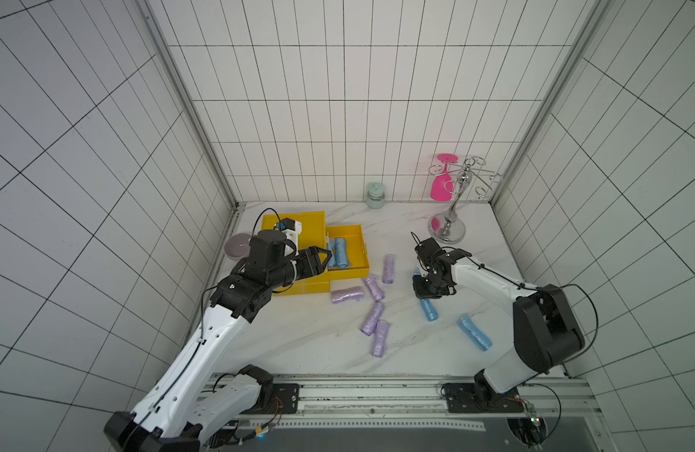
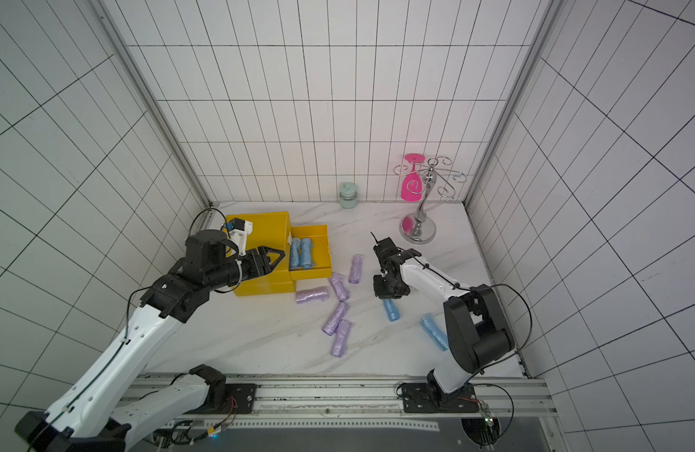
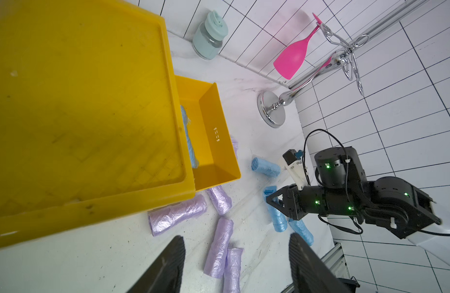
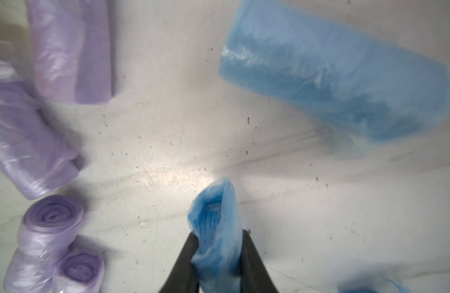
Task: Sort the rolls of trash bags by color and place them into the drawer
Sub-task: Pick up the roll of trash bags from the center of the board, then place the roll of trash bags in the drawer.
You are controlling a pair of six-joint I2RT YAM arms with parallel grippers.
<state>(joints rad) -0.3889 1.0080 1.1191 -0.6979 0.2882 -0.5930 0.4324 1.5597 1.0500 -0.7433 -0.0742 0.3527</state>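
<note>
The right claw point(image 4: 219, 238) is closed on a blue roll point(image 4: 215, 215), right of centre in both top views. The left claw point(image 3: 236, 237) stands open and empty, left of centre, at the edge of the pulled-out yellow drawer point(image 1: 350, 273), which holds two blue rolls point(image 1: 338, 253). Five lilac rolls point(image 1: 373, 317) lie loose on the table point(image 1: 299, 344) in the centre.

This is a robot test cell dressed as a kitchen corner. The white tiled walls point(image 1: 338, 117) are panels held in bare aluminium posts point(image 1: 191, 105). The marble-look bench point(image 1: 299, 352) ends at a slotted aluminium rail point(image 1: 377, 394), where a left arm point(image 1: 205, 344) and a right arm point(image 1: 491, 280) are bolted, cables exposed. A chrome glass rack point(image 1: 453, 207), a pink wine glass point(image 1: 440, 188) and a lidded jar point(image 1: 375, 195) add the homely touch.
</note>
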